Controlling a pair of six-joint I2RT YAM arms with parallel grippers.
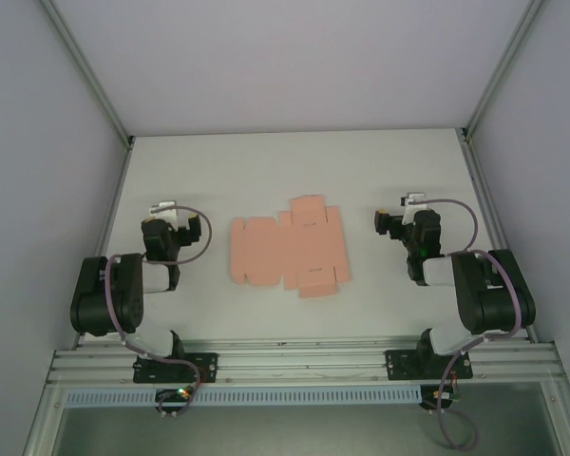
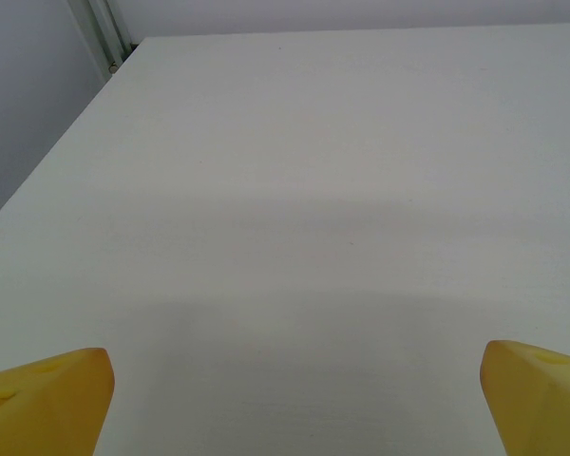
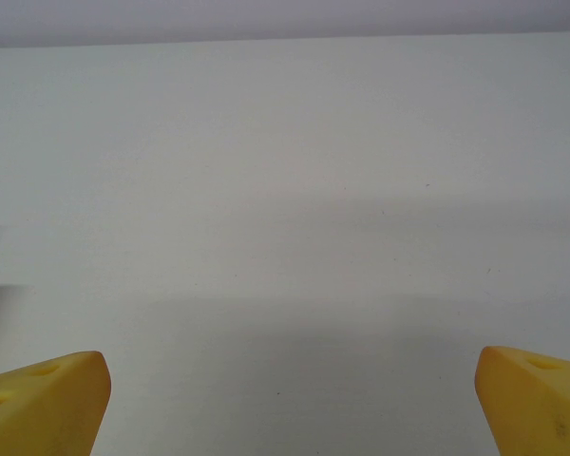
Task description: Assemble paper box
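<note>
**Left side.** Left arm [image 1: 109,290], black with a white link, is folded near the desk's [image 1: 266,166] left edge. The left end effector [image 1: 168,215] points toward the far side. From above its jaw gap is too small to read. The left wrist view settles it: the left end effector [image 2: 294,370] is spread wide, with nothing between its two yellow, wedge-shaped, matte fingertips [image 2: 47,399] but white desk [image 2: 313,142]. This view also catches a metal frame post [image 2: 103,33] and a grey wall at the far-left corner.

**Centre.** The paper box [image 1: 290,252] lies on the desk between the two arms, apart from both.
- It is a flat die-cut sheet of thin, salmon-pink card, not folded up.
- The outline is a wide rectangular body with a notched left end.
- One square flap sticks out on the far side and stepped tabs on the near side.
- Faint crease lines run across it.
- The top view gives this whole outline.

**Right side.** Right arm [image 1: 484,290] mirrors the left, folded near the right edge. The right end effector [image 1: 406,217] faces the far side, with a thin cable looping over the wrist. In the right wrist view the right end effector [image 3: 290,370] is likewise gaping, gripping nothing. Its yellow fingertips [image 3: 532,399] sit at the lower corners over smooth white desk [image 3: 285,142]. A pale grey blur sits at that view's left edge; I cannot tell what it is.

**Near edge.** A ribbed aluminium rail [image 1: 304,366] carries both arm bases.
</note>
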